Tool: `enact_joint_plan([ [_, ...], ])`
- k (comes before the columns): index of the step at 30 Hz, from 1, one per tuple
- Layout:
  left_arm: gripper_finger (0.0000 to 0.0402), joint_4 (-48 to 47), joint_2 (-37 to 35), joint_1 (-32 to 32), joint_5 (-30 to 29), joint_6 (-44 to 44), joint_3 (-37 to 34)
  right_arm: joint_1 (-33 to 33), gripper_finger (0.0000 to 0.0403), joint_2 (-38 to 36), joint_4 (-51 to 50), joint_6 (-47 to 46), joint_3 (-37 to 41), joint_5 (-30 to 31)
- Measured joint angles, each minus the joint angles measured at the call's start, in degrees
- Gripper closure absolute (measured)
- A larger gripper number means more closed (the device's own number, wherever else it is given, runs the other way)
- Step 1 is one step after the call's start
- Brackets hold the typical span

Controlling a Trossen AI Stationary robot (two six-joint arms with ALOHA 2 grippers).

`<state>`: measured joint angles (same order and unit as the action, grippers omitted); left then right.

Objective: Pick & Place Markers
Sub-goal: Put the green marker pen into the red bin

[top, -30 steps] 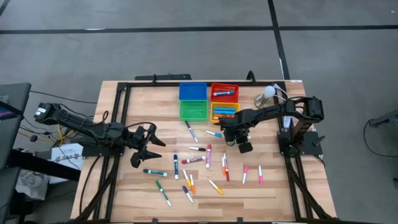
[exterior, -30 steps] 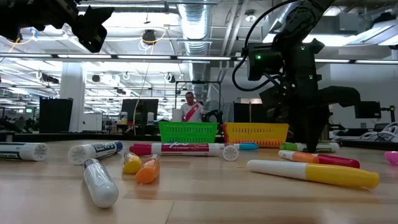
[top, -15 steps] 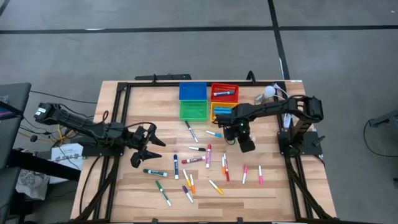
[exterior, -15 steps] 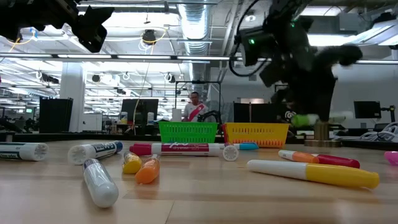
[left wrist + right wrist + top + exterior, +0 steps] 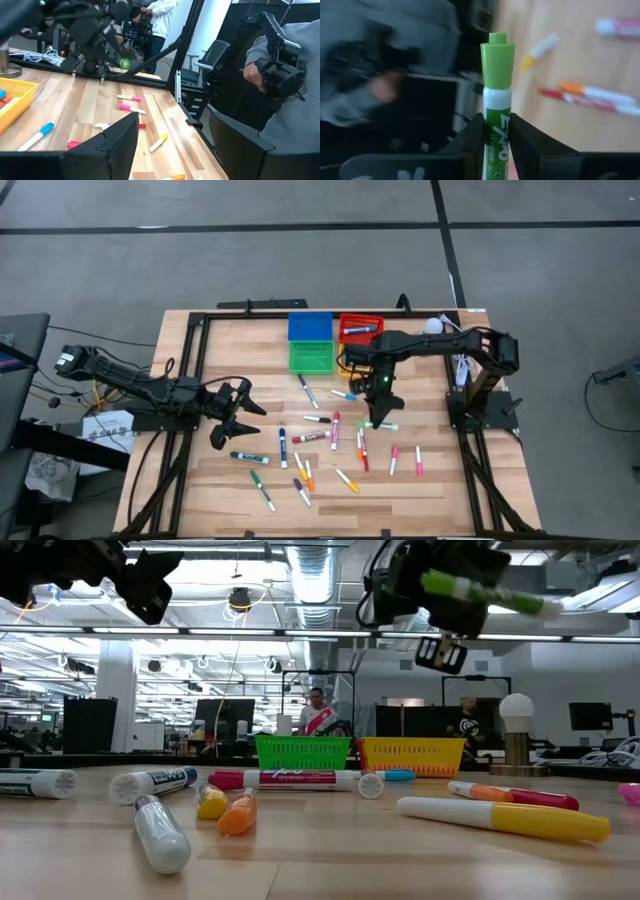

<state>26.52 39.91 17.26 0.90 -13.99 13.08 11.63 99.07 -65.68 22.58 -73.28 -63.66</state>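
Several markers lie scattered on the wooden table (image 5: 200,480), most around its middle (image 5: 335,430); in the low view they lie at various angles (image 5: 300,780). My right gripper (image 5: 381,416) hangs over the table's middle, high in the low view (image 5: 445,610), shut on a green-capped marker (image 5: 497,65) (image 5: 480,590). My left gripper (image 5: 238,415) waits open above the table's left side, its fingers apart in its wrist view (image 5: 172,150). My right gripper pinches the green-capped marker between its two fingers (image 5: 472,137) on the white barrel (image 5: 495,132), just below the cap. The green cap end (image 5: 497,55) sticks out past the fingers. The marker is lifted clear, well above the table, lying slightly tilted in the low view.
Four square bins stand at the far middle: blue (image 5: 310,327), red (image 5: 360,328), green (image 5: 311,357), and yellow (image 5: 350,362) partly under my right arm. A white bulb lamp (image 5: 432,328) stands at the far right. People show beyond the table (image 5: 312,715) (image 5: 285,75).
My right gripper has risen from the table surface to high above it, turning as it went, and shifted slightly toward the table's left. The green-capped marker came up with it, lifted clear of the table. My left arm has kept still.
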Motion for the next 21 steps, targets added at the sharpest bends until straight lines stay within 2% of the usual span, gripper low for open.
enact_joint_plan([
  [3, 0.0160, 0.00, 0.01, 0.00, -0.01, 0.01, 0.00, 1.05, 0.0341, 0.00, 1.43, -0.41, 0.00, -3.58],
  [8, 0.0160, -0.02, 0.01, 0.00, -0.01, 0.01, 0.00, 1.73, 0.0341, -0.02, 2.78, -0.99, 0.00, -2.65],
  [11, 0.0160, -0.12, 0.01, 0.00, -0.01, 0.01, 0.00, 1.71, 0.0341, -0.02, 3.38, -1.71, 0.00, 4.94],
  [16, 0.0160, -0.50, 0.00, 0.00, 0.01, 0.21, 0.00, 2.01, 0.0341, -0.02, 5.51, -2.93, 0.00, 20.89],
  [21, 0.0160, -0.84, 0.00, 0.00, 0.00, 0.21, 0.00, 4.24, 0.0341, -0.02, 5.85, -3.07, -1.96, 28.81],
])
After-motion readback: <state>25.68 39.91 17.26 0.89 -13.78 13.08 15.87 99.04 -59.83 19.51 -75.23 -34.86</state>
